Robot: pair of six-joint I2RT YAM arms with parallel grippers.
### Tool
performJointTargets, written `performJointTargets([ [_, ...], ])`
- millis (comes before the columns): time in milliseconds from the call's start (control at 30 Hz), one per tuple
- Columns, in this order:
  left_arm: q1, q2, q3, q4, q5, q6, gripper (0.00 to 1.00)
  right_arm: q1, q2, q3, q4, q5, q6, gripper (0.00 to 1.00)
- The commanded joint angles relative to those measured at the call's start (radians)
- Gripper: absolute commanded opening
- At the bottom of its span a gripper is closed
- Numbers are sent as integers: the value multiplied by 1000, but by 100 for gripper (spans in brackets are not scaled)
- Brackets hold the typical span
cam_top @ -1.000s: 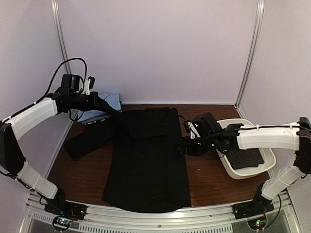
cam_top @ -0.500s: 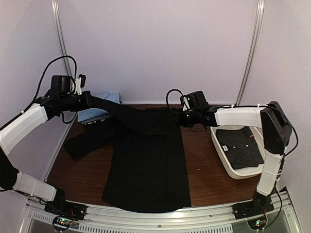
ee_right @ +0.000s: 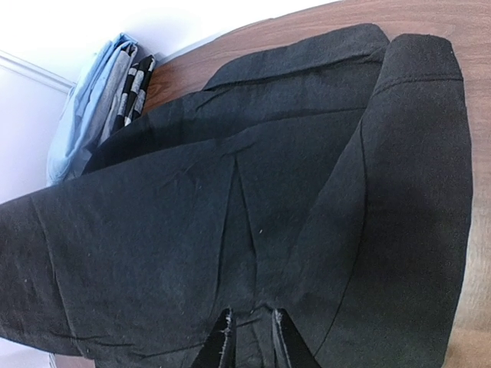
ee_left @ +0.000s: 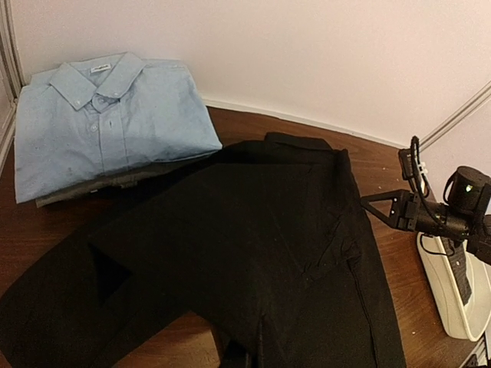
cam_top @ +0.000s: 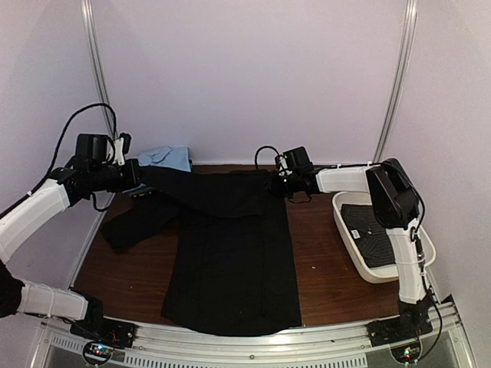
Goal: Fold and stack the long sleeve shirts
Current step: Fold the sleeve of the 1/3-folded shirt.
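Gripping the black shirt at two points, sleeve and shoulder.
Left gripper, closed, holds a sleeve raised above the worktop's far-left corner, near the folded blue shirt; the shirt body lies spread mid-worktop; right gripper pinches its far-right shoulder; dotted shirt sits in the white tray, right edge.
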Motion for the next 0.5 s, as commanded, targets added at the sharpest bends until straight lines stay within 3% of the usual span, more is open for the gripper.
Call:
performJointTargets([
  [0, -6, -56, -52, 25, 21, -36, 0, -32, 36, 54, 8, -30, 9, 18],
  [467, -82, -179, -176, 12, -18, -130, 0, -72, 163, 174, -19, -73, 13, 15],
])
